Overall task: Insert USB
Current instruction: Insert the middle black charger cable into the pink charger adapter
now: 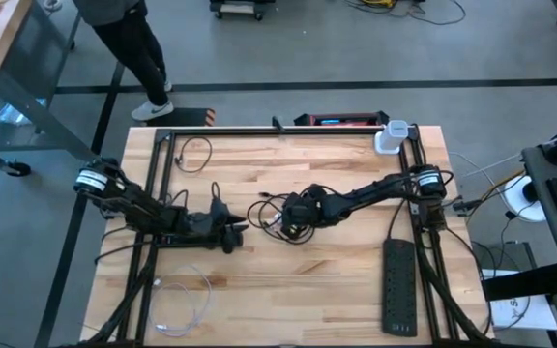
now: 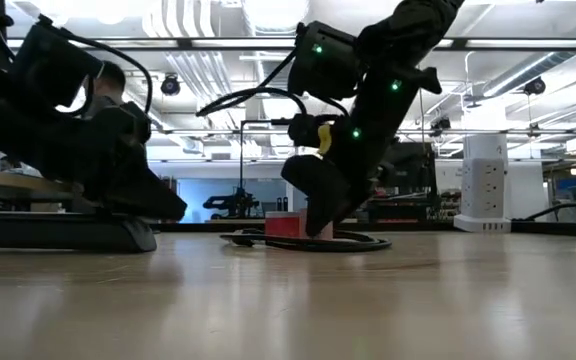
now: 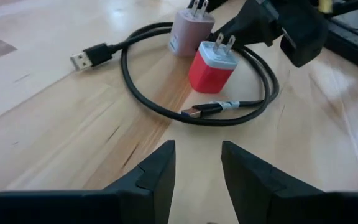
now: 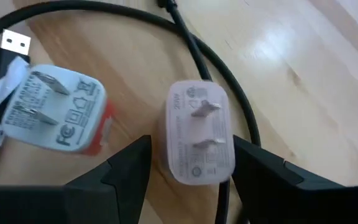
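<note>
A: Pale butcher-block wood fills the table (image 1: 288, 280), and nearest the left wrist camera the left gripper (image 3: 197, 163) sits low over it, fingers parted, nothing between them.

B: Just ahead of those fingers lies one USB plug (image 3: 199, 111) on the black USB cable (image 3: 135, 93), its loop curling round the two chargers.

A: And the red wall charger (image 3: 212, 67) stands inside that loop, prongs up, close to the pale pink wall charger (image 3: 189, 30) behind it. The cable's other USB plug (image 3: 87, 58) lies off to the side, outside the loop.

B: On to the right gripper (image 4: 191, 163). It's down over the pink charger, one dark finger on either side, wide apart. Whether they touch the charger, I can't tell.

A: From above, both arms meet near the table's middle, left gripper (image 1: 228, 230) just beside the cable tangle, right gripper (image 1: 295, 215) on top of it.

B: Farther out, a black power strip (image 1: 399, 286) lies along the right edge, a white cable (image 1: 184, 300) coils near the left front corner, and a white power tower (image 1: 392, 136) stands at the far right corner.

A: Beyond the table, a person's leg (image 1: 133, 48) on the floor.
</note>
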Robot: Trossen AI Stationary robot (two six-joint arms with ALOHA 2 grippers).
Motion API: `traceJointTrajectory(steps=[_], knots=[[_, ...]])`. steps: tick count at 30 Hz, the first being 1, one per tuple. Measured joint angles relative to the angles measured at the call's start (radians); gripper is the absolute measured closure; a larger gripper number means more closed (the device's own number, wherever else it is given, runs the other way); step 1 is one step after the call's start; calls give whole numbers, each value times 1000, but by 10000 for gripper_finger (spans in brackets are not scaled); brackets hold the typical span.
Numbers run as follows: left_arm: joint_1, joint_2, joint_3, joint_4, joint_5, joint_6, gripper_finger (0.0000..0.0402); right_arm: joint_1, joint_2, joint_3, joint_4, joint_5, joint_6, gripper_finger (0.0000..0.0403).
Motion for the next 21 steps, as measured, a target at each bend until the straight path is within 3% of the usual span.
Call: traceJointTrajectory(steps=[8, 21], knots=[[1, 79, 36, 5, 0, 19, 278, -2, -4, 0, 93, -2, -227, 203], [0, 118, 56, -13, 15, 26, 275, -7, 11, 0, 117, -3, -192, 203]])
